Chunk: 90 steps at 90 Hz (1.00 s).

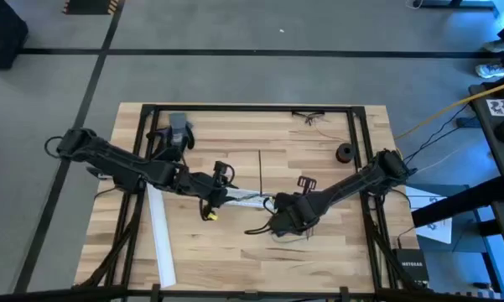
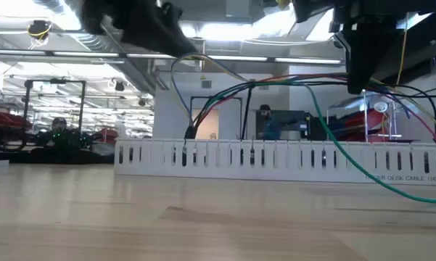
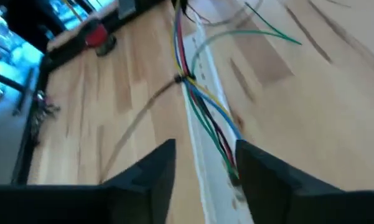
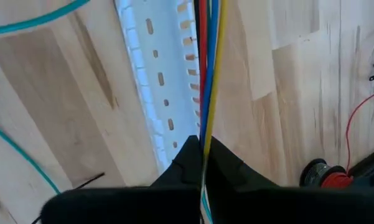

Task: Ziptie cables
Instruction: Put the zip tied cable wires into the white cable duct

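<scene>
The cables (image 3: 202, 112) are a bundle of red, blue, yellow and green wires. They run along a white slotted strip (image 4: 158, 81) at mid-table, between my two grippers. My right gripper (image 4: 202, 144) is shut on the cables (image 4: 206, 68). My left gripper (image 3: 205, 168) stands open, with the bundle passing between its fingers close to one of them. The ziptie (image 1: 260, 168), a thin straight black strip, meets the bundle at a dark knot (image 3: 185, 78) and points toward the far edge. In the low view the cables (image 2: 290, 81) arch above the strip (image 2: 276, 161). My right gripper pinches the bundle (image 4: 204, 134) between its two fingers; the fingers lie along the wires. The wires run straight out past the fingertips, over the white strip. My left gripper: the wires vanish beside the inner side of one finger (image 3: 252, 171); I cannot tell whether it touches them.
A second smooth white strip (image 1: 160, 239) lies slantwise at the near left. A black spool (image 1: 345, 152) with red wire sits at the far right, a grey object (image 1: 180, 130) at the far left, loose thin wires (image 1: 314, 117) by the far edge. A teal wire (image 4: 25, 22) curls beside the strip.
</scene>
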{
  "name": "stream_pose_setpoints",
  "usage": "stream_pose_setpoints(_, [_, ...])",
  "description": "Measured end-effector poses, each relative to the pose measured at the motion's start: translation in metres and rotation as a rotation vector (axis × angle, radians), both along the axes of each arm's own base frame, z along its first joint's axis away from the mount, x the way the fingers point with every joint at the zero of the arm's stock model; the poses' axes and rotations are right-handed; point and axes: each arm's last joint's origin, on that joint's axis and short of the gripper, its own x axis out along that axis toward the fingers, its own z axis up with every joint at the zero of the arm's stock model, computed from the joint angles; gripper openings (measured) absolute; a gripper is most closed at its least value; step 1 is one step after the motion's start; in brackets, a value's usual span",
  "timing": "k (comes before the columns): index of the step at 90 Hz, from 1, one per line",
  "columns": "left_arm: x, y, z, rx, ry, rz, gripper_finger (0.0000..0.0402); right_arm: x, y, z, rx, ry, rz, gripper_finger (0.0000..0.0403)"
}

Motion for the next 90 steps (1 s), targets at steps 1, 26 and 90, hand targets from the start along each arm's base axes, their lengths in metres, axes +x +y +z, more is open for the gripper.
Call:
stream_pose_setpoints(1, [-0.002,0.0,0.001,-0.004,0.007,0.005,0.0179,0.0,0.0,0.0,-0.002,-0.003,-0.001,0.0])
stream_pose_setpoints(26, [-0.024,0.013,-0.022,-0.033,0.112,0.109,0.0198,-0.002,-0.004,0.014,-0.045,-0.097,0.005,0.0])
stream_pose_setpoints(90, [0.026,0.03,-0.107,-0.194,-0.065,-0.058,0.0198,-0.008,-0.009,0.034,-0.077,-0.213,-0.008,0.0001])
